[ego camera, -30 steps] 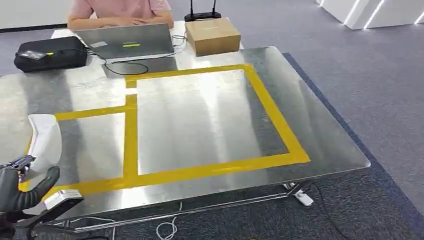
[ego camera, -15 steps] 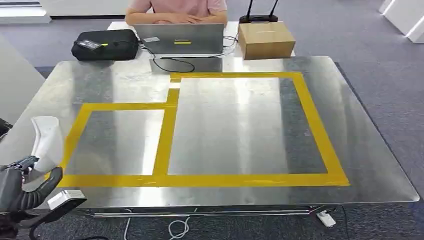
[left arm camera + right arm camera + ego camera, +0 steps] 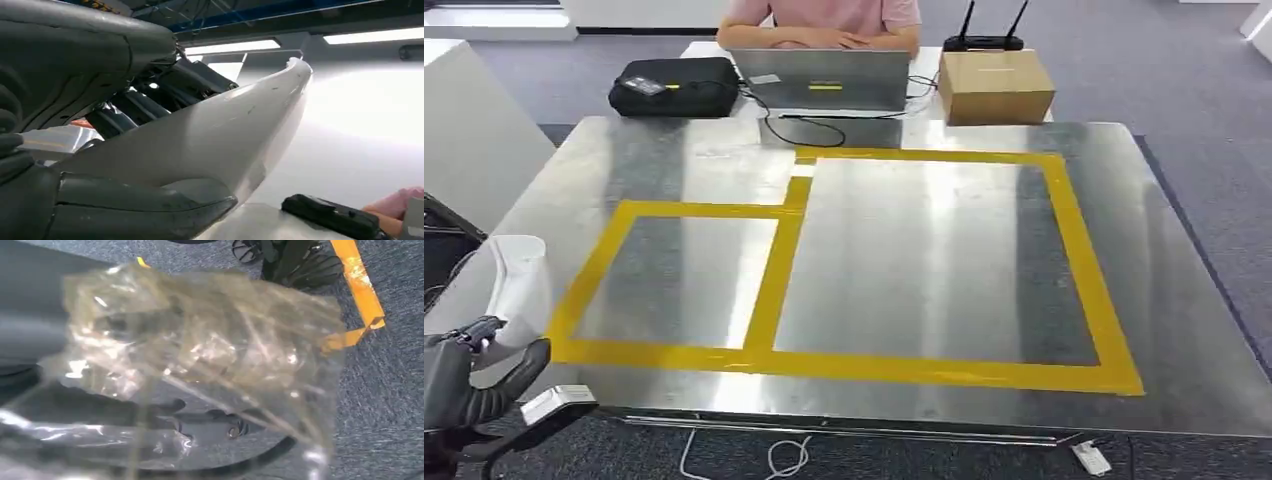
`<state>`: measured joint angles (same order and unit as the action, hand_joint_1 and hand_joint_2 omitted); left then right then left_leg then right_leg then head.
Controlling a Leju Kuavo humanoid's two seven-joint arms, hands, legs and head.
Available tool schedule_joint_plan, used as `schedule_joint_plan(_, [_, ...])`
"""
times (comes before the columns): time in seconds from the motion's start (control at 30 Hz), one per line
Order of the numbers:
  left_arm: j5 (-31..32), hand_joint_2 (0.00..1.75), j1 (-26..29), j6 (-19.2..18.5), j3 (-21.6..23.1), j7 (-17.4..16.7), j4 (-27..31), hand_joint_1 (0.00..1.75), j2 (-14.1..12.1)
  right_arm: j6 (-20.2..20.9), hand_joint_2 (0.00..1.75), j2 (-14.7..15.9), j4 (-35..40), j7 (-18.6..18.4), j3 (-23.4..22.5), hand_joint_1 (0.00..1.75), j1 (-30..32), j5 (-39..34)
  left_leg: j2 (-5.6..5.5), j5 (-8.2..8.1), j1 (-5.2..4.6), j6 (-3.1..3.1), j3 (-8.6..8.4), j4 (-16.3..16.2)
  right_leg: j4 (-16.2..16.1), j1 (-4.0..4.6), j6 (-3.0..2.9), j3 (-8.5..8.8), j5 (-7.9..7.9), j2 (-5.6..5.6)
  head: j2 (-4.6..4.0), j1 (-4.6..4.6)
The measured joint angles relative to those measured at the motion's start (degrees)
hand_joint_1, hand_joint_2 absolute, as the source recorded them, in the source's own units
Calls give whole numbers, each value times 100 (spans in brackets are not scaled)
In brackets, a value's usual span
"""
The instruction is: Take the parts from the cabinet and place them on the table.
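The left hand [image 3: 464, 375] grips a curved white part [image 3: 516, 290] at the near left corner of the steel bench [image 3: 924, 250], its thumb and dark fingers closed around the part's lower end while the upper end stands above the bench edge. In the right wrist view, the right hand [image 3: 60, 390] is wrapped in crumpled clear plastic over blue-grey carpet [image 3: 380, 405]. Yellow tape [image 3: 779, 280] marks two rectangles on the bench; at its far side a person [image 3: 824, 20] sits behind a laptop [image 3: 824, 80], between a black bag [image 3: 674, 88] and a cardboard box [image 3: 994, 85].
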<state>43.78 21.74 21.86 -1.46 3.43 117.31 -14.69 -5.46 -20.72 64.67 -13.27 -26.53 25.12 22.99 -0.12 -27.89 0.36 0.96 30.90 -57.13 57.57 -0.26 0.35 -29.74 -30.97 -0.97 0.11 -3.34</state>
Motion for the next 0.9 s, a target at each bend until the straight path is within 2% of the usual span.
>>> schedule_joint_plan(0.03, [-2,175,13,0,2,0,0,175,4,0,0,0,0,2,2,0,3,0,-5,-3,5,36,-3,3,-5,6,-102,-21,-17,2,-2,4])
schedule_joint_plan(0.3, [46,175,2,-17,24,11,0,175,4,0,0,0,0,2,11,0,3,-2,-5,-27,-20,-37,-5,-1,-101,-16,-11,26,37,1,-2,9])
schedule_joint_plan(0.47, [57,175,-58,-33,98,85,-2,175,-48,46,0,0,0,2,11,0,-2,4,-5,-29,-30,-47,-8,-4,-105,-26,13,27,34,0,-2,9])
schedule_joint_plan(0.57, [72,175,-156,-184,217,282,-15,175,-151,153,0,0,0,55,9,0,-8,83,-5,-29,-30,-47,-14,-4,-105,-26,29,28,28,-2,-2,7])
schedule_joint_plan(0.67, [164,175,-298,-425,506,554,-78,175,-306,311,0,0,-11,204,-26,0,-58,271,-5,-29,-29,-47,-21,-4,-104,-25,32,29,27,-2,-2,7])
schedule_joint_plan(0.7, [153,175,-391,-608,634,722,-125,175,-356,398,0,0,-33,309,-57,0,-100,407,-5,-29,-29,-47,-26,-4,-103,-25,32,30,27,-2,-2,4])
schedule_joint_plan(0.77, [177,175,-617,-835,1052,1004,-302,175,-420,529,0,0,-167,523,-197,0,-242,722,-5,-25,-27,-51,-27,-4,-101,-24,32,35,26,-6,-2,7])
schedule_joint_plan(0.9, [439,175,-1051,-966,1850,1054,-629,175,-496,673,0,0,-509,875,-548,0,-518,1205,-4,-24,-27,-52,-33,-4,-99,-23,33,41,27,-4,-2,9])
